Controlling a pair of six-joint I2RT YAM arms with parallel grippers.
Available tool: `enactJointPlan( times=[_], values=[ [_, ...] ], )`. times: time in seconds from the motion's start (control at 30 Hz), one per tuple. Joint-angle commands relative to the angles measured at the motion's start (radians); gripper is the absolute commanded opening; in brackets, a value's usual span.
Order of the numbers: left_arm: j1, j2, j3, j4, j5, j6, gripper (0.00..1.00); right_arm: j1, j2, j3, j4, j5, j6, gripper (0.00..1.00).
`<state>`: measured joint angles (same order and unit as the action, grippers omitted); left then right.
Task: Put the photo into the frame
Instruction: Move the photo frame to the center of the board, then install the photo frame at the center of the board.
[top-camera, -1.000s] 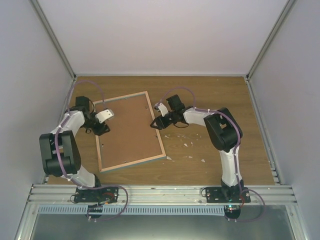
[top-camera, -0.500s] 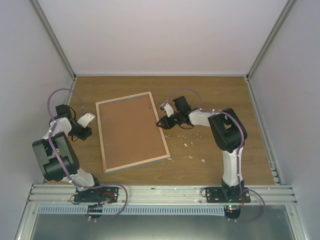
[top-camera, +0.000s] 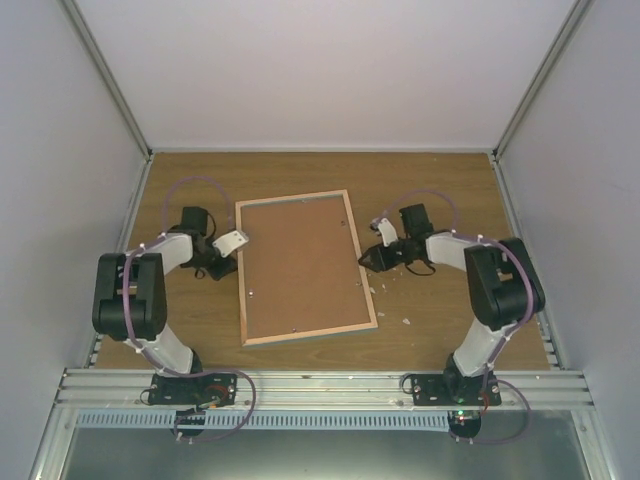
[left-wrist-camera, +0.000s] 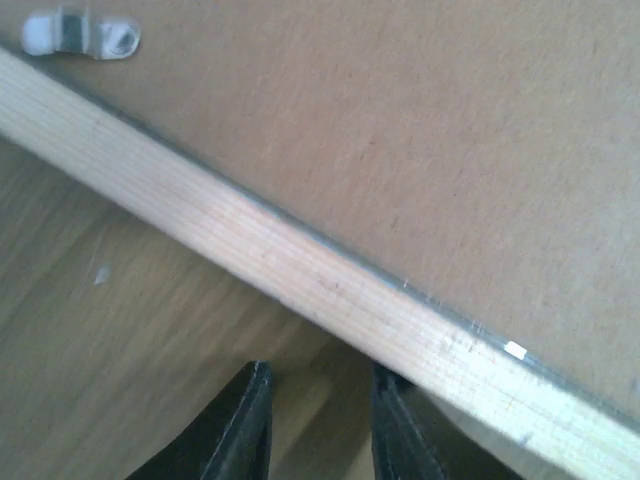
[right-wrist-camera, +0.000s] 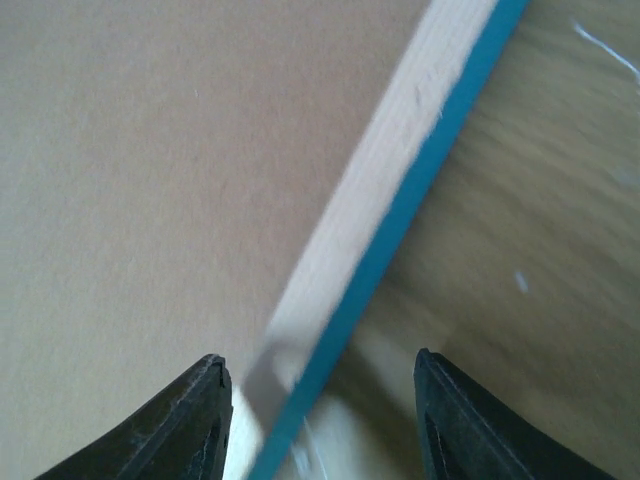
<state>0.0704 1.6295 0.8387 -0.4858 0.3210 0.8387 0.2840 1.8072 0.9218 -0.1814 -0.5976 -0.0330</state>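
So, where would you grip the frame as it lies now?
Probably a long wooden edge, approached low from the side: the frame lies flat, back up, too wide to span, so its thin rim is all the jaws can pinch.

The frame (top-camera: 305, 268) is lying face down on the table (top-camera: 450, 180), showing its brown back board and light wood edge.
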Motion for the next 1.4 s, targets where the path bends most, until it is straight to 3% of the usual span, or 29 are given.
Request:
enactJointPlan(
  times=[0.0, 0.1, 0.23, 0.33, 0.5, 0.83, 1.37],
  values=[
    [-0.114, 0.084, 0.036, 0.046, 0.076, -0.070, 0.31, -0.049, -0.115, -0.056, -0.066, -0.026, -0.074, 0.53],
    [-0.176, 0.136, 0.077, 0.045, 0.111, -0.071, 0.31, -0.048, -0.103, -0.001, -0.076, -0.027, -0.161, 0.52],
    [-0.182, 0.184, 0.151, -0.038, 0.212, -0.086, 0.31, -0.021, -0.051, 0.193, -0.168, -0.051, -0.257, 0.47],
    [-0.167, 0.211, 0.196, -0.122, 0.307, -0.119, 0.32, 0.065, -0.062, 0.214, -0.104, -0.068, -0.284, 0.44],
    [-0.153, 0.241, 0.217, -0.192, 0.367, -0.170, 0.32, 0.228, 0.059, 0.264, -0.038, -0.112, -0.260, 0.23],
    [-0.148, 0.219, 0.129, -0.140, 0.352, -0.227, 0.33, 0.428, 0.144, 0.256, 0.048, -0.046, -0.240, 0.01],
    [-0.150, 0.206, 0.086, -0.111, 0.353, -0.230, 0.33, 0.483, 0.236, 0.300, 0.037, -0.023, -0.167, 0.01]
  ],
)
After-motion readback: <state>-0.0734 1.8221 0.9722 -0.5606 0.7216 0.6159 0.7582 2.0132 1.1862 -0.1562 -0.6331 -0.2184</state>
